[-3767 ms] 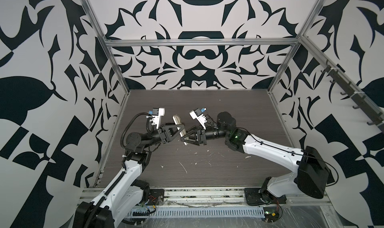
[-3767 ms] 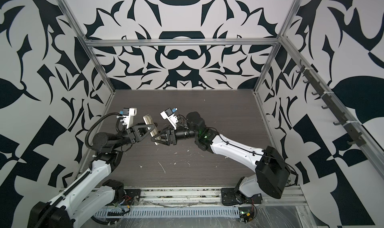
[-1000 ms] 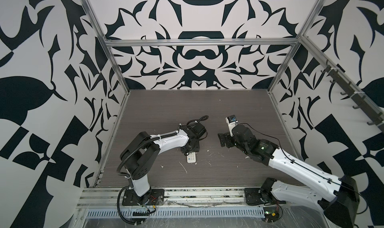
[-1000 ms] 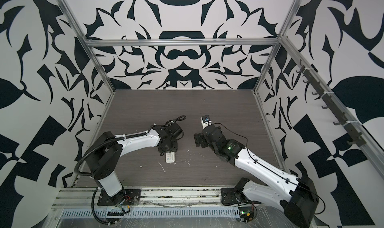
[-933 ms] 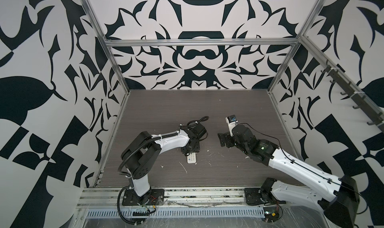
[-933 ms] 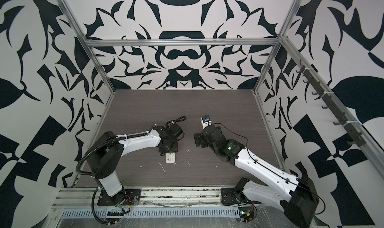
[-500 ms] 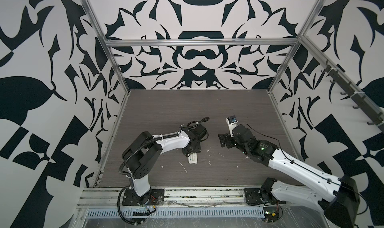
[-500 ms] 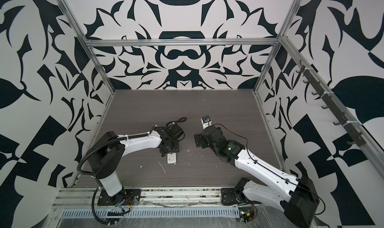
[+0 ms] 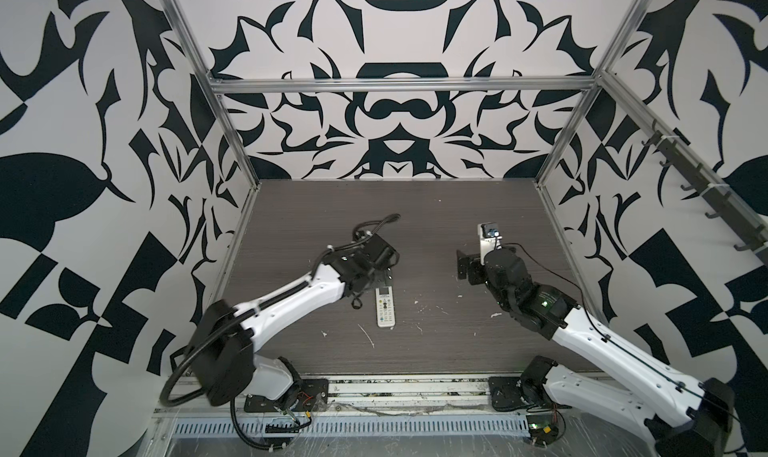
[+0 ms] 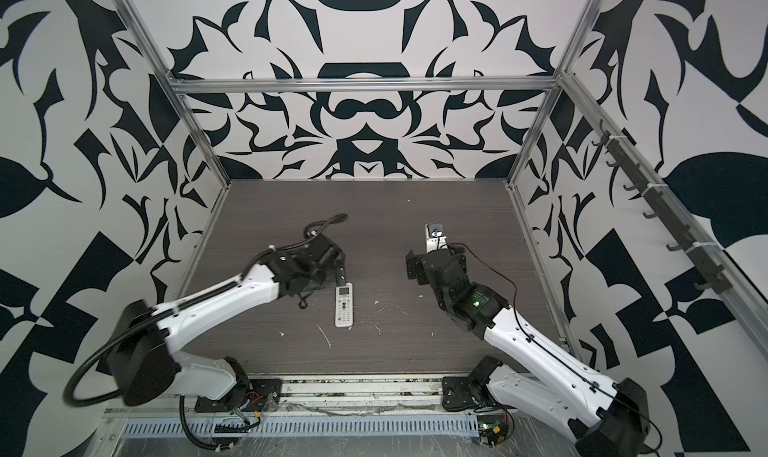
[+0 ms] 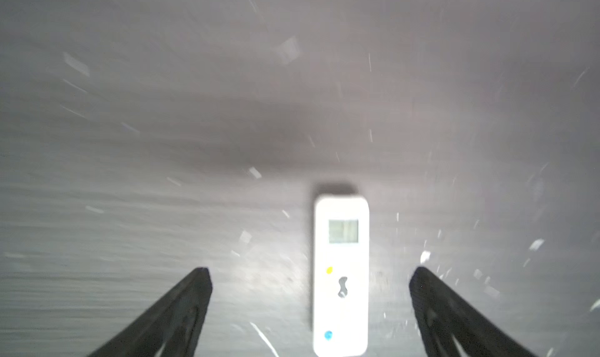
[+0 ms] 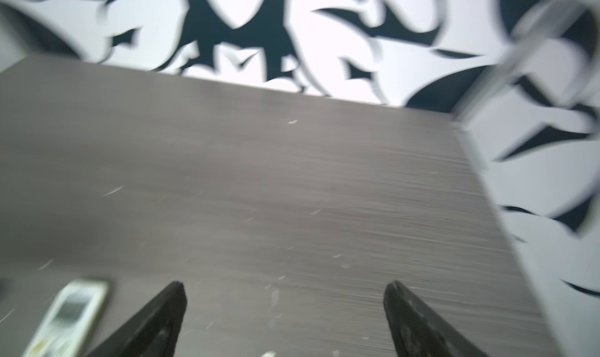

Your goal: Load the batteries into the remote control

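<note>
The remote control (image 9: pixel 385 306) (image 10: pixel 345 305) lies flat on the dark table, buttons and small screen facing up, screen end toward the back wall. My left gripper (image 9: pixel 384 274) (image 10: pixel 338 273) hovers just over that screen end, open. In the left wrist view the remote control (image 11: pixel 341 274) lies between the spread fingers of the left gripper (image 11: pixel 310 274), nearer one of them and touching neither. My right gripper (image 9: pixel 467 265) (image 10: pixel 415 265) hangs open and empty to the right of it. In the right wrist view the right gripper (image 12: pixel 285 288) is over bare table, with the remote control (image 12: pixel 69 316) off to one side. The batteries are out of view.
White scraps of debris (image 9: pixel 368 335) (image 10: pixel 324 335) are scattered on the table around the remote and toward the front. Patterned walls on aluminium frame posts (image 9: pixel 232 130) close in the left, back and right sides. The arm bases stand on a rail (image 9: pixel 407 392) along the front edge.
My left gripper has opened wide off the remote, which now rests free on the table. The left arm has drawn back a little. The right arm has moved well away to the right.
</note>
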Available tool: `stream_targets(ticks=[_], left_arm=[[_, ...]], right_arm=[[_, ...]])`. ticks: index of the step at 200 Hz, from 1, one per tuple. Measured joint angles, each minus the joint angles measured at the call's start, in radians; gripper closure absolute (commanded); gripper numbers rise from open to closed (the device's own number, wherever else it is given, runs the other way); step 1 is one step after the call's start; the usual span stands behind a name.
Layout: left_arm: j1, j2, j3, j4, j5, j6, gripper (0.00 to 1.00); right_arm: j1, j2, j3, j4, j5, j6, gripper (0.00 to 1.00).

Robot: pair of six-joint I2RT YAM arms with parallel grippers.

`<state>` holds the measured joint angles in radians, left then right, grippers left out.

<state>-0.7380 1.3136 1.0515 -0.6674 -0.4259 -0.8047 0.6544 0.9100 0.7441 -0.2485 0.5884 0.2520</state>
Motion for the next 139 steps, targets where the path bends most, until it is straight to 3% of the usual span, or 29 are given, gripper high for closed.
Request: stream_targets(ticks=[29,55,90,139], left_arm=[[0.26,-0.189,-0.082,0.055,-0.211,0.087,0.01],[0.298,-0.266,-0.275,0.268,-0.365,0.339,0.01],[0.36,-0.288,-0.519,0.615,-0.384,0.652,0.01],[0.538,-0.121,-0.59,0.959,-0.329,0.758,0.01]], right_arm=[[-0.09,0.04,-0.047,0.126,0.148,-0.063,0.01],[-0.157,0.131,-0.1,0.296,0.198,-0.209,0.01],[-0.244,0.237,-0.225,0.539,0.189,-0.328,0.01],[-0.388,0.297,-0.316,0.753,0.051,-0.339,0.01]])
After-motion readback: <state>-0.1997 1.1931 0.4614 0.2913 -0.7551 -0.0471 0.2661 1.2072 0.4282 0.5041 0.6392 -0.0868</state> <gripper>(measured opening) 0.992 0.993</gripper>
